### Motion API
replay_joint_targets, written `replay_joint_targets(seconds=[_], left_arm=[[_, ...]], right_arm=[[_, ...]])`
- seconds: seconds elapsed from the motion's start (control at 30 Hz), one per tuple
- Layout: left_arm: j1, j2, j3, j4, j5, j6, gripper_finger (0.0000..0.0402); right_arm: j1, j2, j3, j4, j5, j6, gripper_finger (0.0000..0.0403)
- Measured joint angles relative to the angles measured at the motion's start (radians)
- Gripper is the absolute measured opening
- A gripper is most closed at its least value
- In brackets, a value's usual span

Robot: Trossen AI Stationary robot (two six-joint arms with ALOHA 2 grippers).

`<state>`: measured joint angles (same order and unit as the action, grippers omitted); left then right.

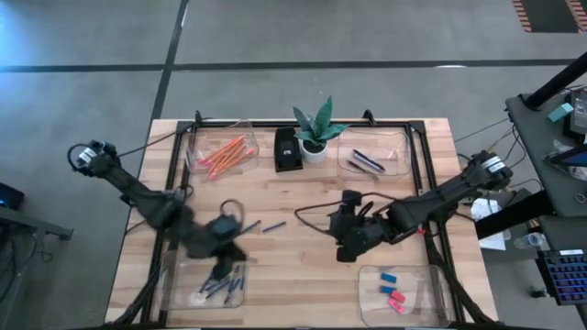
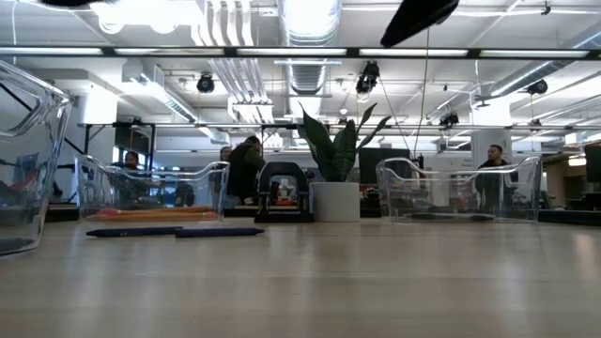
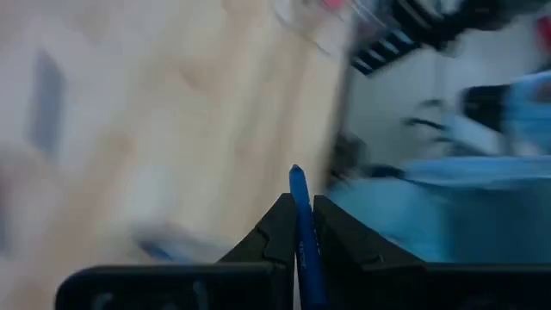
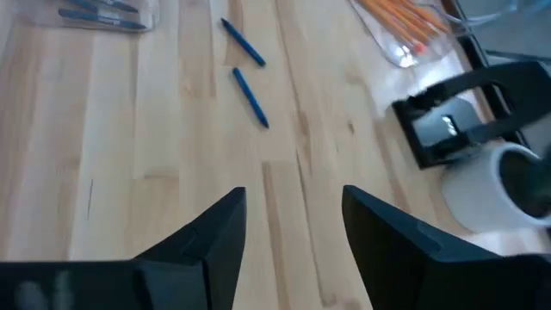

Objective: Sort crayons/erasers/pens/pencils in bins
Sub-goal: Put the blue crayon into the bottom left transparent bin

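Two blue crayons lie loose on the worktop (image 1: 303, 275), and they are what the coming move turns on. The right claw (image 4: 288, 226) hangs near the middle of the board with its fingers spread wide and nothing between them, and from its own camera both sticks sit straight ahead of it: the nearer crayon (image 4: 250, 97) and, just past it, the farther crayon (image 4: 242, 42). From above, the same pair lies between the two arms, toward the left arm's side, each with its long axis running roughly across the board, end toward the open claw. I judge that the claw would need to turn so its fingers straddle a stick across its width, not along it. The left claw (image 3: 299, 226) is closed tight on a held crayon (image 3: 301, 226) that stands up between its fingers, and from above it hovers over the near-left bin (image 1: 174, 295), where other blue sticks already lie. Far-left, the pencil bin (image 1: 240, 128) holds the orange pencils (image 1: 225, 154); the erasers (image 1: 393, 293) rest in the near-right bin (image 1: 431, 275).
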<state>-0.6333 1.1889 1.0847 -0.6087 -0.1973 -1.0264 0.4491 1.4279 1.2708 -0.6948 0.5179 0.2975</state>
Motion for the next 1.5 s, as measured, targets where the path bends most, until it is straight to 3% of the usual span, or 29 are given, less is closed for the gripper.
replay_joint_targets(seconds=[0.1, 0.27, 0.43, 0.73, 1.0, 1.5], left_arm=[[-0.110, -0.030, 0.000, -0.025, 0.006, -0.227, 0.0012], [-0.281, -0.019, -0.004, -0.167, -0.139, -0.556, 0.0013], [-0.351, 0.062, -0.015, -0.267, -0.133, -0.785, 0.0014], [-0.349, 0.208, -0.056, -0.275, -0.129, -0.836, 0.0015], [-0.348, 0.265, -0.076, -0.262, -0.178, -0.887, 0.0015], [-0.348, 0.328, -0.078, -0.243, -0.175, -0.959, 0.0015]], right_arm=[[-0.005, 0.036, -0.053, 0.153, 0.002, -0.064, 0.0179], [-0.012, 0.129, -0.113, 0.475, -0.001, -0.217, 0.0172], [-0.048, 0.242, -0.117, 0.597, -0.002, -0.257, 0.0168], [-0.152, 0.399, -0.057, 0.605, -0.006, -0.350, 0.0162], [-0.265, 0.461, -0.036, 0.690, -0.291, -0.350, 0.0142], [-0.292, 0.459, -0.038, 0.749, -0.386, -0.395, 0.0118]])
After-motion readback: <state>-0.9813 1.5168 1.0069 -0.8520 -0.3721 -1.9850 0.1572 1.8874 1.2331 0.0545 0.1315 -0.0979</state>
